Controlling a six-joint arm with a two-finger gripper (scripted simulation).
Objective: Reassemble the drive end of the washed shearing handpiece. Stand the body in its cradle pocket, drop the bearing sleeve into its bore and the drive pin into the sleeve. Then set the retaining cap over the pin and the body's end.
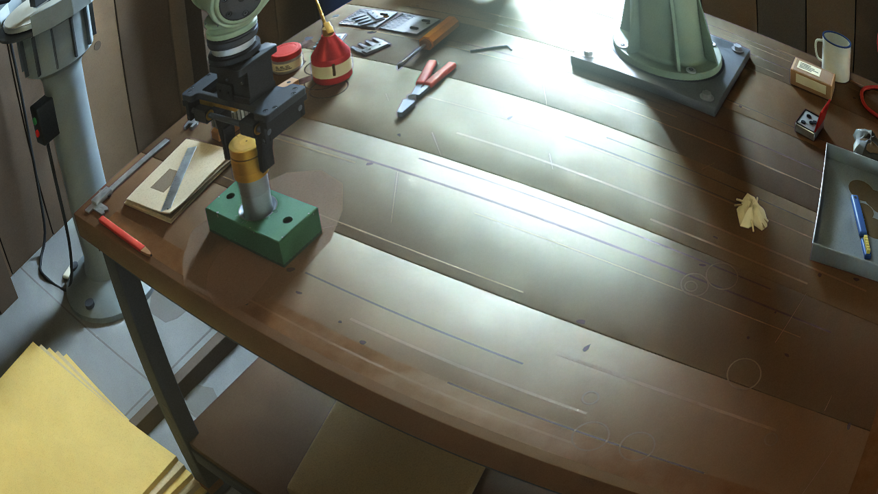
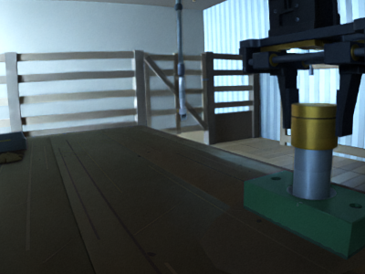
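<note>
The bearing sleeve and drive pin are hidden inside the assembly. The grey handpiece body stands upright in the pocket of the green cradle at the table's left end. The brass retaining cap sits over the body's top end. My gripper is directly above, its fingers straddling the cap. It is open and holds nothing.
A grey tray with a blue pen lies at the right edge. A notebook with a steel rule and a red pencil lie left of the cradle. An oil can, pliers and the arm's base stand behind.
</note>
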